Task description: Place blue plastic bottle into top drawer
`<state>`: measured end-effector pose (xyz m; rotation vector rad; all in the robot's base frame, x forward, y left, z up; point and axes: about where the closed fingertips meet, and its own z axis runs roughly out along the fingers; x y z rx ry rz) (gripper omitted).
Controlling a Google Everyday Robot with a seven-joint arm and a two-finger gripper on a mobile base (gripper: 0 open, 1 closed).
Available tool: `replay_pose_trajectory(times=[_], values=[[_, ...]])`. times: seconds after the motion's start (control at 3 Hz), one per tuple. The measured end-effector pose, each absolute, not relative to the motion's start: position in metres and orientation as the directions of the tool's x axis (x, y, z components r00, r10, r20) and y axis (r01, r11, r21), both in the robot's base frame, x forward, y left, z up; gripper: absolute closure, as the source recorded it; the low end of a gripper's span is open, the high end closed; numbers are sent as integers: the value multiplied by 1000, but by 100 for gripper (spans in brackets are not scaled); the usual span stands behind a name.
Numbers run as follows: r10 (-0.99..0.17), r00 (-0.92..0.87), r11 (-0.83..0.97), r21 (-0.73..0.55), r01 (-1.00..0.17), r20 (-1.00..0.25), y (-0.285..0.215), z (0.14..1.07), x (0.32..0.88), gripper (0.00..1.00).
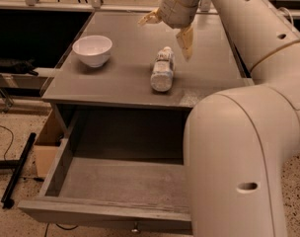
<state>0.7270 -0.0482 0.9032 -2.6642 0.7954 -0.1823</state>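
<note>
The blue plastic bottle [162,70] lies on its side on the grey cabinet top [120,78], cap pointing away from me. My gripper [168,29] hangs over the far part of the top, just beyond and above the bottle, open and empty, with one pale finger [185,41] right of the cap and the other [150,18] out to the left. The top drawer [110,181] is pulled open below the cabinet top, its inside bare, with a small round knob [135,228] on its front.
A white bowl [92,50] stands on the left of the cabinet top. My large white arm [239,147] fills the right side and covers the drawer's right part. A cardboard box [45,144] and a black bar [17,169] are on the floor at left.
</note>
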Motion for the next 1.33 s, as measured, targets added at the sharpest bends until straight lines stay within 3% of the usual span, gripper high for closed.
replay_pose_trajectory(times=[0.33, 0.67, 1.33], values=[[-560, 828, -784, -349, -513, 41, -74, 900, 718, 0], [-547, 836, -793, -346, -501, 45, -70, 896, 721, 0], [-434, 900, -871, -279, -405, 46, -60, 871, 715, 0]])
